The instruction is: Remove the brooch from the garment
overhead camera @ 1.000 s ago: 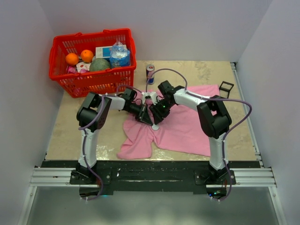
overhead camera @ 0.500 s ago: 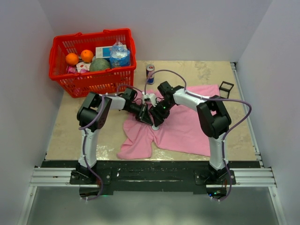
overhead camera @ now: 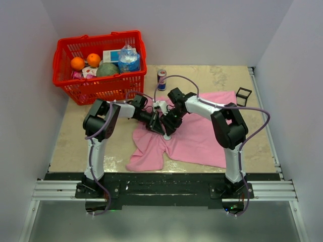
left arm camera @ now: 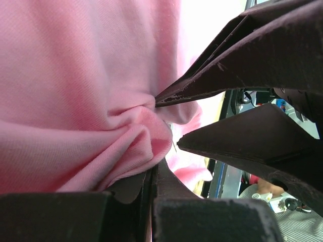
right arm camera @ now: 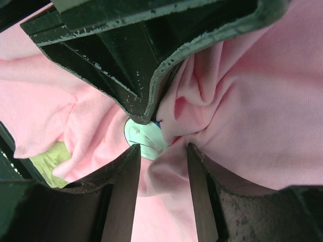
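Observation:
The pink garment (overhead camera: 202,136) lies wrinkled in the middle of the table. The brooch (overhead camera: 166,136), a small whitish disc, sits on its left part and shows clearly in the right wrist view (right arm camera: 144,137). My left gripper (overhead camera: 160,127) is shut on a bunched fold of the garment (left arm camera: 126,141), its tips right beside the brooch. My right gripper (right arm camera: 162,149) is open, its fingers (right arm camera: 126,186) either side of a cloth fold just below the brooch. In the top view the right gripper (overhead camera: 170,124) meets the left one over the brooch.
A red basket (overhead camera: 101,88) holding oranges, a blue plastic bag and boxes stands at the back left. A drink can (overhead camera: 161,79) stands behind the grippers. A small black open-frame cube (overhead camera: 243,96) sits at the garment's far right corner.
My right arm has shifted slightly left, closer against the left gripper. The left arm, the garment and the brooch have hardly moved.

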Robot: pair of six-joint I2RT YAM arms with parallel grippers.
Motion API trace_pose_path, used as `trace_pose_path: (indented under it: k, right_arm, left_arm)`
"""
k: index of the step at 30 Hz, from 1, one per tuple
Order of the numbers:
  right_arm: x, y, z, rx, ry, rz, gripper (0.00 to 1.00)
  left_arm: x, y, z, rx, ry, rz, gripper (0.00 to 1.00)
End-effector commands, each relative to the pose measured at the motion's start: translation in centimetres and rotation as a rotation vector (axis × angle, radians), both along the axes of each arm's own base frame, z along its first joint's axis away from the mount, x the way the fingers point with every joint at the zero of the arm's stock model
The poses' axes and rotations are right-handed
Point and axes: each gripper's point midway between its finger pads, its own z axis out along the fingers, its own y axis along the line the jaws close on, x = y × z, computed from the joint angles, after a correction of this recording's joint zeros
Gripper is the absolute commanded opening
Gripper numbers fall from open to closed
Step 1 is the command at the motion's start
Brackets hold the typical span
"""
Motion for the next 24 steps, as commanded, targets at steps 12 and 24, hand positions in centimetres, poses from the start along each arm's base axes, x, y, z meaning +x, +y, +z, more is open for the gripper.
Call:
trace_pose_path:
  k: [12,24]
  right_arm:
    - [-2.3,0.6,-2.5,-0.099,0.015,0.046,0.46]
    - [-3.4,2.1,2.2,0.157,0.141,0.127,0.62]
  left_arm:
    - [1.3,0.4,-2.5,0.052,-0.054,0.015,0.00]
    - [1.2,0.3,-2.7,0.041,-0.041,0.008,0.00]
